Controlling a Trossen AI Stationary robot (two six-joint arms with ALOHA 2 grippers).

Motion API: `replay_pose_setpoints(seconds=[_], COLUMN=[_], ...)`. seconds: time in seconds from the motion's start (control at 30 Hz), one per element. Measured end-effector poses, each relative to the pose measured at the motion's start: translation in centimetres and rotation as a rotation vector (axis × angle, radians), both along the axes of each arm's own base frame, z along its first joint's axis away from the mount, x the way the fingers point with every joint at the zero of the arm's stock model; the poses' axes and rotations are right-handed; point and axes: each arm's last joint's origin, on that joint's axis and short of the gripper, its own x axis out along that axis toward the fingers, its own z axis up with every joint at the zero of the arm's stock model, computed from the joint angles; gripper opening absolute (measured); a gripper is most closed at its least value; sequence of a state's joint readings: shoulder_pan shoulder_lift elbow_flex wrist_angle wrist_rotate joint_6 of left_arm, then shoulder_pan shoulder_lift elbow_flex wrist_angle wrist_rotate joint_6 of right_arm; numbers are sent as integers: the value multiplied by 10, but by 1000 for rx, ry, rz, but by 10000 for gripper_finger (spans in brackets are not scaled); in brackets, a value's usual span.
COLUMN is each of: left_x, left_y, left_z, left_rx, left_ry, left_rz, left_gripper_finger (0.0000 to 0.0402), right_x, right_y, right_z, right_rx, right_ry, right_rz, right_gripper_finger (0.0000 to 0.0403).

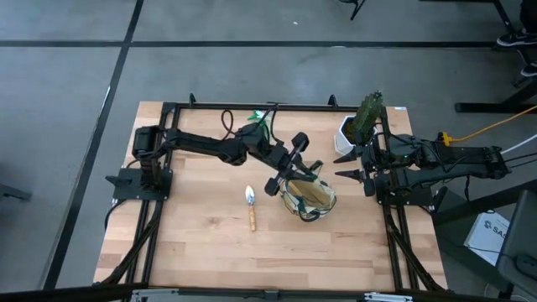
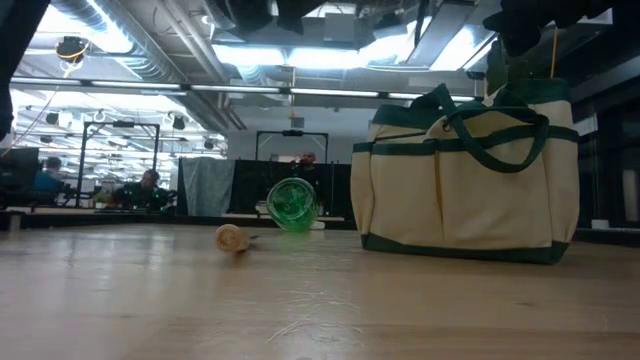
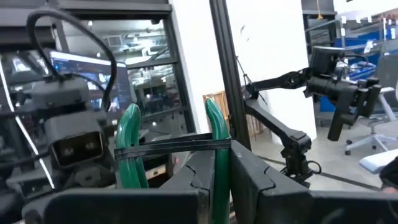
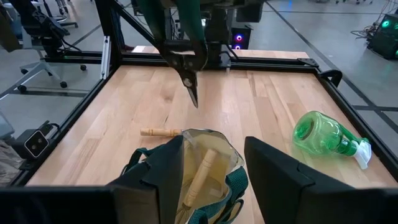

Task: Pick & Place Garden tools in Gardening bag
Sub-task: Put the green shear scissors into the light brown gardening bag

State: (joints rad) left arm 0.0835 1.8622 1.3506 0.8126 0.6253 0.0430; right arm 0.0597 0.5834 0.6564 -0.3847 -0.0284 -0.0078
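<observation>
The beige bag with green trim (image 1: 309,197) stands on the table right of the middle; a wooden handle (image 4: 202,171) sticks up inside it. My left gripper (image 1: 284,172) is at the bag's left rim, above it, shut on the green-handled pruning shears (image 4: 186,62), whose blades point down. The wooden-handled trowel (image 1: 250,205) lies flat on the table left of the bag. The green spray bottle (image 1: 260,117) lies on its side near the far edge. My right gripper (image 1: 338,166) is open and empty beside the bag's far right side. My left gripper pinches one green handle of the shears (image 3: 217,168) between its two fingers; the other handle (image 3: 130,152) stands free beside them, tied to the first by a black band. The shears hang clear of the table, blades (image 4: 191,93) down, over the bag's left side.
A white pot with a green plant (image 1: 357,126) stands at the far right, close to my right arm. The black frame rail (image 1: 252,106) runs round the table. Bare wood lies toward the near and left edges.
</observation>
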Motion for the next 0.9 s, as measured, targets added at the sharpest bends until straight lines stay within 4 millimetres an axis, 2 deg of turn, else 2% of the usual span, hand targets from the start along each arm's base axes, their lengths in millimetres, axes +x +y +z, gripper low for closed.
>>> replay_pose_setpoints(seconds=[0.2, 0.4, 0.63, 0.9], left_x=[2, 7, 24, 36], left_y=[-5, -19, -29, -14], left_z=[-3, -15, -54, -90], left_rx=[30, 65, 71, 68], left_ry=[20, 68, 123, 217], left_rz=[2, -11, -30, -2], left_gripper_finger=[22, 22, 22, 22], right_x=[0, 0, 0, 0], right_y=[0, 0, 0, 0], right_z=[0, 0, 0, 0], right_rx=[0, 0, 0, 0], right_ry=[0, 0, 0, 0], right_rz=[0, 0, 0, 0], right_gripper_finger=[172, 172, 172, 172])
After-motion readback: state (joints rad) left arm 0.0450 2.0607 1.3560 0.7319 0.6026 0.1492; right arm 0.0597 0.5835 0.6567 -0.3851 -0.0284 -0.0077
